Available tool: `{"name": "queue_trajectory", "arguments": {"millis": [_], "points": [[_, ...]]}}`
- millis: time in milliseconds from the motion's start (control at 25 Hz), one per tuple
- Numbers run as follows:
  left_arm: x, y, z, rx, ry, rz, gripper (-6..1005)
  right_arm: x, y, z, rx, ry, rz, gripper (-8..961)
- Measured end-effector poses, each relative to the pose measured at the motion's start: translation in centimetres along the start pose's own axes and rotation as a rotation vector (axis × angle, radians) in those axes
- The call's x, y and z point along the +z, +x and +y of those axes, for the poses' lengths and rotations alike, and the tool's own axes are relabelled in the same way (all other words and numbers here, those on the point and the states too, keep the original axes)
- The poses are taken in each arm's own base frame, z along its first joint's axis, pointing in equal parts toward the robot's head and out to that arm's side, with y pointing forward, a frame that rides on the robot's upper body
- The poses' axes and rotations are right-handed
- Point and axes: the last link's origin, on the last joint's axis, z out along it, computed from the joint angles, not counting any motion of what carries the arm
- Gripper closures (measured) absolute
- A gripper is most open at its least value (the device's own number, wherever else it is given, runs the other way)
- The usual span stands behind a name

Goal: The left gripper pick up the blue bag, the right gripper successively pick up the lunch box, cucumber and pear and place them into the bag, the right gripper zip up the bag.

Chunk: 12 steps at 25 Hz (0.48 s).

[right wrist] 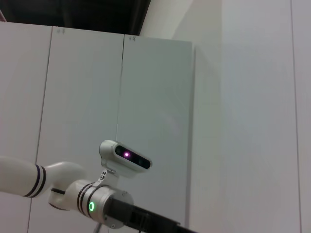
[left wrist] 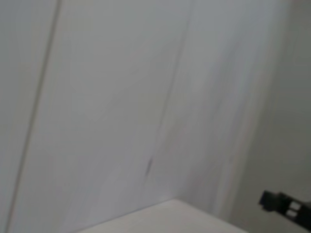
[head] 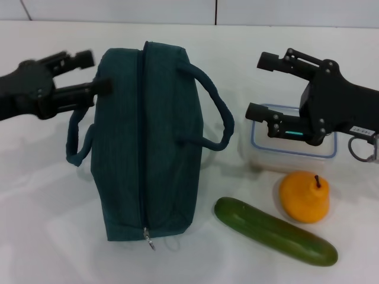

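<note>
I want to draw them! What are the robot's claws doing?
Left claw: open, holding nothing, beside the blue bag.
Right claw: open, empty, above the lunch box.

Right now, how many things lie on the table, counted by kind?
Bag: 1
Lunch box: 1
Pear: 1
Cucumber: 1
Total: 4

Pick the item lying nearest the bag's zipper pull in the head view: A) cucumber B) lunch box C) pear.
A: the cucumber lies just beside the bag's near end where the zipper pull hangs; the pear and lunch box sit farther off.
</note>
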Motion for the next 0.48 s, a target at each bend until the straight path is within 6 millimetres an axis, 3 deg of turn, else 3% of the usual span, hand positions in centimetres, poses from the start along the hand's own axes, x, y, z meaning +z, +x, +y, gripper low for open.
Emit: {"name": "queue_trajectory", "arguments": {"millis": [200, 480], "points": [[-0.8, -0.9, 0.1, -0.075, 0.041, -0.011, 119, 0.2, -0.2, -0.1, -0.005, -0.004, -0.003, 169], [-0.4, -1.5, -0.1, -0.136, 0.057, -0.052, 120, 0.8, -0.1, -0.1, -0.003, -0.006, -0.01, 169]]}}
